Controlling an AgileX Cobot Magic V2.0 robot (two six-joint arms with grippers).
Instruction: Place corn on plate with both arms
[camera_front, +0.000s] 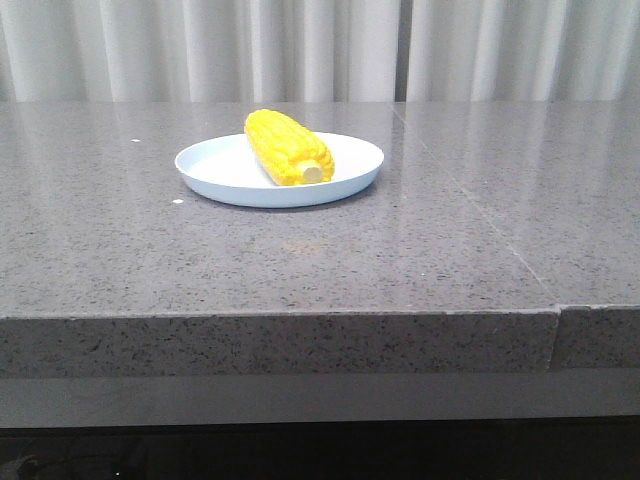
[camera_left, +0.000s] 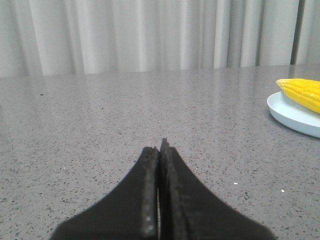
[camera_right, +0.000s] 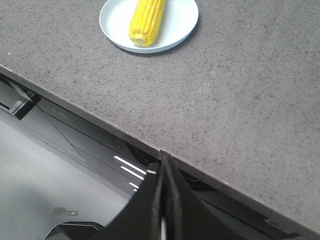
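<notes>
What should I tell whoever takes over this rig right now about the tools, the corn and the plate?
Left tool: shut, empty, high over the table, away from the plate.
Right tool: shut, empty, pulled back at the table's near edge.
Corn: lying on the plate, cut end toward the robot, nothing touching it.
Done: corn is on the plate.
Left: nothing visible; just confirm both arms are parked.
</notes>
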